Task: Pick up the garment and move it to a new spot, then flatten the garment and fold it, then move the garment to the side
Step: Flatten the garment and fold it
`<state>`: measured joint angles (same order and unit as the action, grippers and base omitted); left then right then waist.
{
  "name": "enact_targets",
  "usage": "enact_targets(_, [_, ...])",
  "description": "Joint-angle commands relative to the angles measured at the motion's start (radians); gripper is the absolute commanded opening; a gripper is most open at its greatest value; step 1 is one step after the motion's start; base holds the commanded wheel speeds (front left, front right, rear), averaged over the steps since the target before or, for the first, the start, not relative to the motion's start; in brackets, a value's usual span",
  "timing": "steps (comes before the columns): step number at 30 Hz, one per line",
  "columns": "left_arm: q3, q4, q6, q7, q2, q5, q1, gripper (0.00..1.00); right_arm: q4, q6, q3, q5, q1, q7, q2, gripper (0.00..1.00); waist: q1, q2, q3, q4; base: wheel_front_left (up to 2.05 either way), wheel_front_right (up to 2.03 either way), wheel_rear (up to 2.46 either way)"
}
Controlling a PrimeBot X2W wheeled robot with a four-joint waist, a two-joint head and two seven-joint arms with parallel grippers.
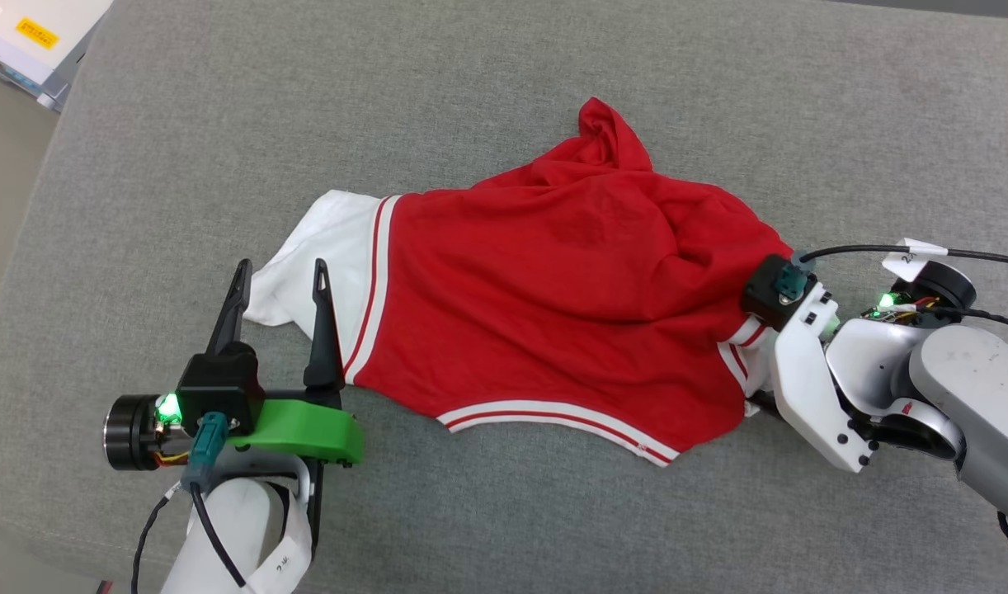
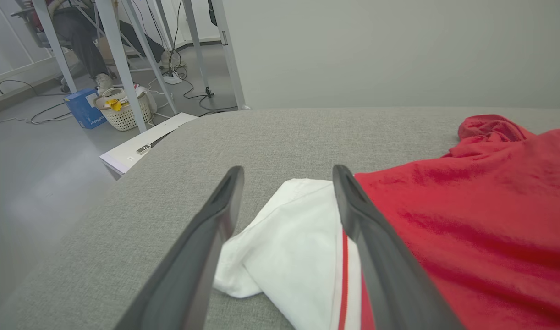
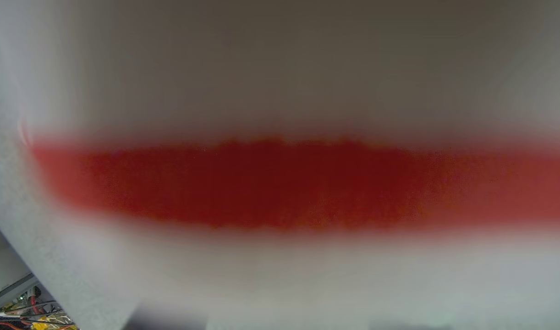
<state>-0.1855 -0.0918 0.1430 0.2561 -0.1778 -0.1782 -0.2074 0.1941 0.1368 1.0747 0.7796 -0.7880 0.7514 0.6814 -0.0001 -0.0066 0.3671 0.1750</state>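
Observation:
The garment (image 1: 553, 305), a red jersey with white sleeves and red-and-white striped trim, lies rumpled on the grey cushion (image 1: 182, 124). My left gripper (image 1: 281, 266) stands open at its left end, fingers either side of the white sleeve (image 1: 322, 239). In the left wrist view, that sleeve (image 2: 293, 229) lies between the left gripper (image 2: 288, 169) fingers, just beyond them, with the red body (image 2: 468, 229) to the right. My right gripper (image 1: 788, 318) is at the garment's right edge, its fingers hidden under the cloth. Blurred red and white cloth (image 3: 280, 183) presses close in the right wrist view.
The cushion's left edge drops to the floor, where a white flat box (image 2: 142, 142), a wicker basket (image 2: 124, 107) and a blue box (image 2: 83, 107) sit among table legs and cables. A seated person's legs (image 2: 78, 32) show farther back.

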Motion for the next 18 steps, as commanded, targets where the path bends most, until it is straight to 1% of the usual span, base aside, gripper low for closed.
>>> enact_targets(1, [0.013, -0.007, -0.01, 0.006, 0.01, 0.014, -0.01, 1.0, 0.061, -0.006, 0.062, 0.009, 0.043, -0.031, -0.035, 0.0, 0.0001, 0.0066, -0.005, -0.003, 0.0, 0.0, 0.0])
enact_targets(5, [0.042, -0.029, -0.031, 0.006, 0.021, 0.029, 0.009, 1.0, 0.054, -0.006, 0.085, 0.02, 0.033, -0.141, -0.025, 0.0, 0.0001, 0.0066, -0.044, -0.028, 0.0, 0.0, 0.0])
enact_targets(9, [0.068, -0.044, -0.048, 0.006, 0.031, 0.041, 0.041, 1.0, 0.004, -0.006, 0.057, 0.042, 0.06, -0.251, 0.022, 0.0, 0.0001, 0.0066, -0.098, -0.061, 0.0, 0.0, 0.0])
enact_targets(13, [0.085, -0.055, -0.066, 0.006, 0.039, 0.054, 0.068, 1.0, -0.072, -0.006, -0.053, 0.065, 0.135, -0.327, 0.109, 0.0, 0.0001, 0.0066, -0.141, -0.092, 0.0, 0.0, 0.0])
enact_targets(17, [0.098, -0.059, -0.079, 0.006, 0.044, 0.069, 0.081, 1.0, -0.147, -0.006, -0.198, 0.078, 0.246, -0.357, 0.196, 0.0, 0.0001, 0.0066, -0.157, -0.116, 0.0, 0.0, 0.0])
enact_targets(18, [0.101, -0.059, -0.081, 0.006, 0.046, 0.072, 0.083, 1.0, -0.161, -0.006, -0.237, 0.085, 0.274, -0.361, 0.209, 0.0, 0.0001, 0.0066, -0.158, -0.121, 0.0, 0.0, 0.0])
